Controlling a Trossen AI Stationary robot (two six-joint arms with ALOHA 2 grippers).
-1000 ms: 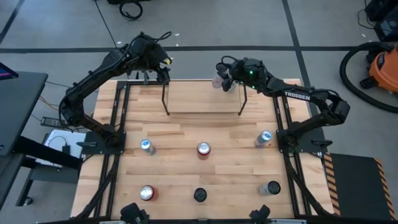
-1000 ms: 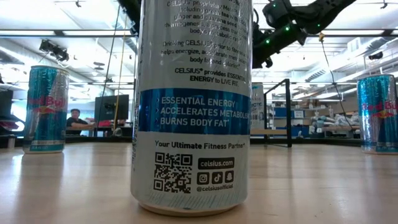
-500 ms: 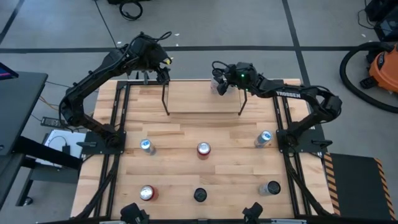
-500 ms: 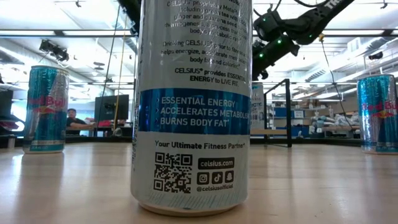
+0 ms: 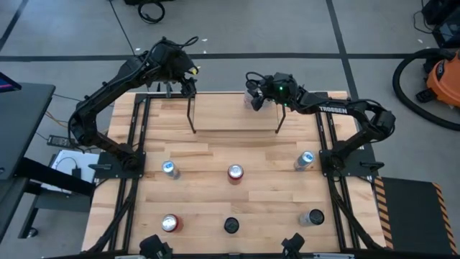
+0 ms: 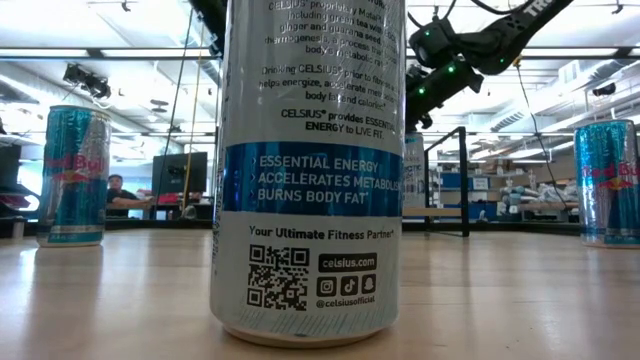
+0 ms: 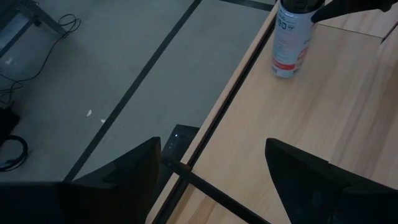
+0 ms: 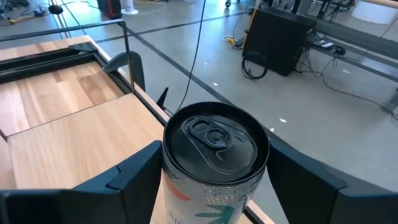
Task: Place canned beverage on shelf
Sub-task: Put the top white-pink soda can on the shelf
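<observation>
Whereas a second ago it was carried higher, the can [image 5: 249, 98] is now set at the shelf's [image 5: 230, 111] one-o'clock edge, right gripper [image 8: 214, 186] fingers parted around it, release judged underway; left gripper [image 7: 211, 180] held apart, empty.

White can [image 8: 214, 168] upright on shelf [image 5: 230, 115] edge

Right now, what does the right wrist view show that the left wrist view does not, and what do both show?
Only the right wrist view shows the can's black lid with its pull tab, standing between the right tool's fingers, and a black box on the floor.

Only the left wrist view shows the open left tool.

Both show the same can on the shelf near its edge, and grey floor.
</observation>
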